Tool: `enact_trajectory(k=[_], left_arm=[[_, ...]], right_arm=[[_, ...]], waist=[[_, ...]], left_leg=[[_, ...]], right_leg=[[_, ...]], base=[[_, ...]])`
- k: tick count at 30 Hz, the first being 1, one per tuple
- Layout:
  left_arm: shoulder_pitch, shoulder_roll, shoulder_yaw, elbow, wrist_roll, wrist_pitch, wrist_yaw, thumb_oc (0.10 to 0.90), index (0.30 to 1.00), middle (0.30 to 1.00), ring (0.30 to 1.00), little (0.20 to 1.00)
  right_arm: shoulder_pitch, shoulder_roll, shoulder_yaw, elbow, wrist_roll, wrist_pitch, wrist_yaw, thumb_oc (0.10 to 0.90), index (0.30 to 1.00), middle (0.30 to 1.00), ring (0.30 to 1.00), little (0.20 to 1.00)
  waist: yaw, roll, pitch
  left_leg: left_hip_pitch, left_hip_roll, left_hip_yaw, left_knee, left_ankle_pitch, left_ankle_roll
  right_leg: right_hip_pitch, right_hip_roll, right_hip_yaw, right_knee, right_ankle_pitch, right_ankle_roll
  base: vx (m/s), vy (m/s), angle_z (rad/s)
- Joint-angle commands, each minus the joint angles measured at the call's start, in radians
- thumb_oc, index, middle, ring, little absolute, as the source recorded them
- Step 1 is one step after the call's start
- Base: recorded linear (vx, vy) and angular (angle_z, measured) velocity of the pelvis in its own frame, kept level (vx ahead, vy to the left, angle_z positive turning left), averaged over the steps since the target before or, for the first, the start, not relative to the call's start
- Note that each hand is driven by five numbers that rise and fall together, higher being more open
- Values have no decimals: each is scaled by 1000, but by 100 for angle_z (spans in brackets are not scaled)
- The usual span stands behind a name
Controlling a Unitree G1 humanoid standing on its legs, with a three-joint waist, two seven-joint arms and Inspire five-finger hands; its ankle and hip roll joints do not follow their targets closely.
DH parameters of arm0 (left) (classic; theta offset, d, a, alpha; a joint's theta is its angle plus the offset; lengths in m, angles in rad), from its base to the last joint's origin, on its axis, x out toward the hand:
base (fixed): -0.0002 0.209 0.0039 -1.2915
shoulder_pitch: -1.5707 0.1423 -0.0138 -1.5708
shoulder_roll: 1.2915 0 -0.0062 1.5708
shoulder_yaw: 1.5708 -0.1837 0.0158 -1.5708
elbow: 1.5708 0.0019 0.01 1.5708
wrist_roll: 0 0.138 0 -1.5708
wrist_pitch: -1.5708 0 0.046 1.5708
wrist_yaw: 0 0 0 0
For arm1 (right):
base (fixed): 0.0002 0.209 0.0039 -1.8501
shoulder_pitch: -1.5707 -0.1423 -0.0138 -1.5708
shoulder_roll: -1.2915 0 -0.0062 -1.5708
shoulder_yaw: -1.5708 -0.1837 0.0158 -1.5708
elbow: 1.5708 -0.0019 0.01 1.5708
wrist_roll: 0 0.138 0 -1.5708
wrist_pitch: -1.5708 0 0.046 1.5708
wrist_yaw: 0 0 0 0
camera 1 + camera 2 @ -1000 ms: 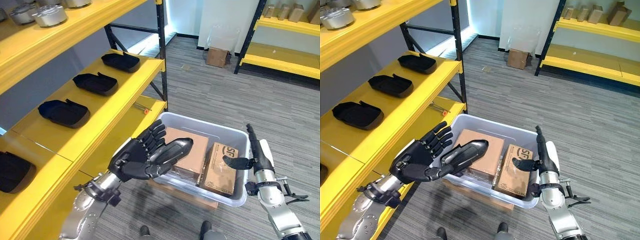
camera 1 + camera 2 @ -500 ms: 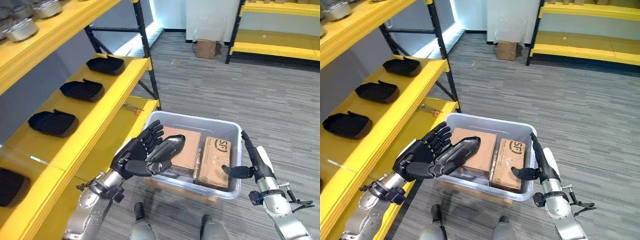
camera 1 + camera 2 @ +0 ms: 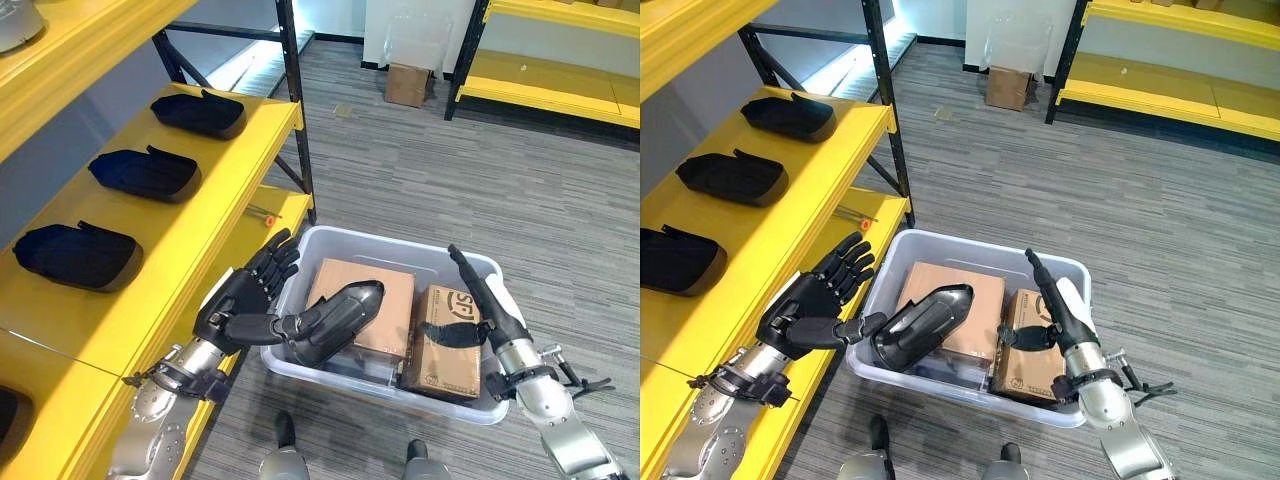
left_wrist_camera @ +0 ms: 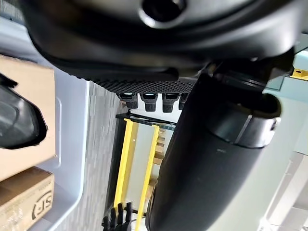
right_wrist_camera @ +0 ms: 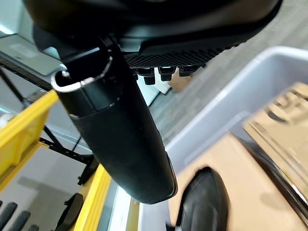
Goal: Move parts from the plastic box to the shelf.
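Since a second ago the black part (image 3: pixel 335 318) has dropped from level with the left hand (image 3: pixel 240 300) to the plastic box (image 3: pixel 470 265), its upper end at about 1 o'clock over the larger cardboard box (image 3: pixel 385 290). That hand's fingers are spread straight; whether its thumb touches the part is hard to tell. At 3 o'clock the right hand (image 3: pixel 480 300), fingers straight, lies along the smaller cardboard box (image 3: pixel 445 350). More black parts (image 3: pixel 145 172) line the yellow shelf (image 3: pixel 200 215).
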Motion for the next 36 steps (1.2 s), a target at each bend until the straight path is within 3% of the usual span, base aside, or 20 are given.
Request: enact_trajectory(k=[1, 2, 11, 15, 21, 29, 31, 36], left_arm=[[-45, 16, 20, -118, -31, -81, -34, 900, 1000, 1000, 1000, 1000], [-42, 21, 19, -119, -41, -78, -33, 900, 1000, 1000, 1000, 1000], [-62, 65, 3, -158, -122, -10, -155, 900, 1000, 1000, 1000, 1000], [-76, 85, -21, -184, -106, -16, -109, 900, 1000, 1000, 1000, 1000], [-98, 129, -16, -164, -61, -104, -80, 900, 1000, 1000, 1000, 1000], [-79, 126, 34, -160, -25, -189, 16, 900, 1000, 1000, 1000, 1000], [-76, 112, 44, -161, -34, -197, -2, 900, 1000, 1000, 1000, 1000], [-102, 102, 14, -182, -28, -214, -19, 900, 1000, 1000, 1000, 1000]], right_arm=[[-96, -72, -68, -83, -133, -103, -95, 900, 1000, 1000, 1000, 1000], [-129, -94, -64, -90, -207, -116, -92, 900, 1000, 1000, 1000, 1000], [-295, -228, -43, -135, -364, -125, -121, 900, 1000, 1000, 1000, 1000], [-388, -267, 16, -134, -416, -148, -80, 900, 1000, 1000, 1000, 1000], [-448, -339, 109, -181, -453, -172, -34, 900, 1000, 1000, 1000, 1000], [-459, -282, 168, -189, -453, -116, -31, 900, 1000, 1000, 1000, 1000], [-440, -247, 167, -189, -471, -78, -71, 900, 1000, 1000, 1000, 1000], [-427, -203, 192, -164, -525, -72, -102, 900, 1000, 1000, 1000, 1000]], waist=[[16, -2, -55], [32, -4, -51], [107, -10, 3], [131, -4, 40], [153, 12, 108], [175, 35, 181], [173, 52, 204], [169, 74, 237]], left_leg=[[-61, 61, -29, 8, 9, -34], [-76, 64, -39, 13, 11, -34], [-168, 67, -124, 51, 37, -37], [-196, 62, -158, 48, 61, -41], [-253, 55, -213, 52, 99, -43], [-323, 31, -242, 63, 111, -36], [-344, 18, -241, 59, 112, -32], [-372, -3, -232, 67, 113, -22]], right_leg=[[-1, 37, -53, 123, -90, -99], [-4, 43, -59, 136, -101, -104], [-82, 91, -94, 294, -192, -150], [-122, 108, -106, 367, -229, -166], [-219, 134, -116, 526, -293, -190], [-320, 142, -119, 653, -345, -207], [-355, 139, -117, 689, -361, -211], [-402, 127, -110, 740, -377, -207]], base=[[76, -57, 8], [61, -51, 3], [19, -114, 16], [-35, -81, 17], [-52, -87, 19], [-65, -50, 5], [-112, 37, 4], [-91, 34, 0]])
